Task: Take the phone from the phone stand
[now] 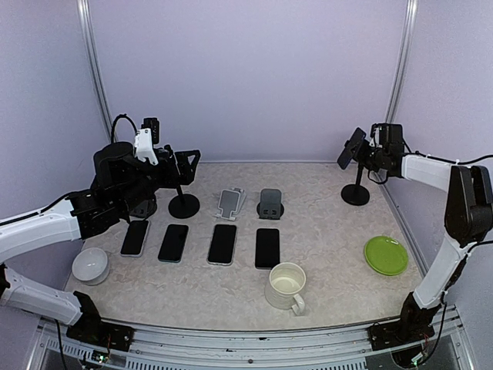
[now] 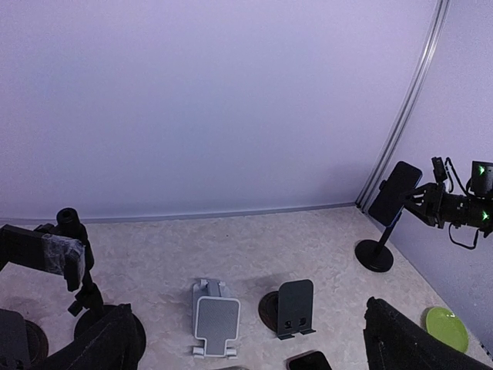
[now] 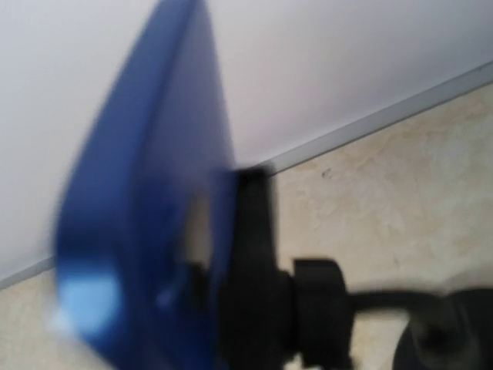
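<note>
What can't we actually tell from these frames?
1. Whether the right pincer is open or shut on the phone: too small in the top and left wrist views, and no fingers show in the right wrist view.
2. How the phone sits in the phone stand: the right wrist view is blurred.
3. Clamp of the left stand: the left arm covers it in the top view, and the frame edge cuts it in the left wrist view.

The phone (image 1: 351,148), dark with a blue edge, sits tilted in the clamp atop the black phone stand (image 1: 356,193), a thin upright post on a round base, at the far right corner of the desk (image 1: 331,223)
</note>
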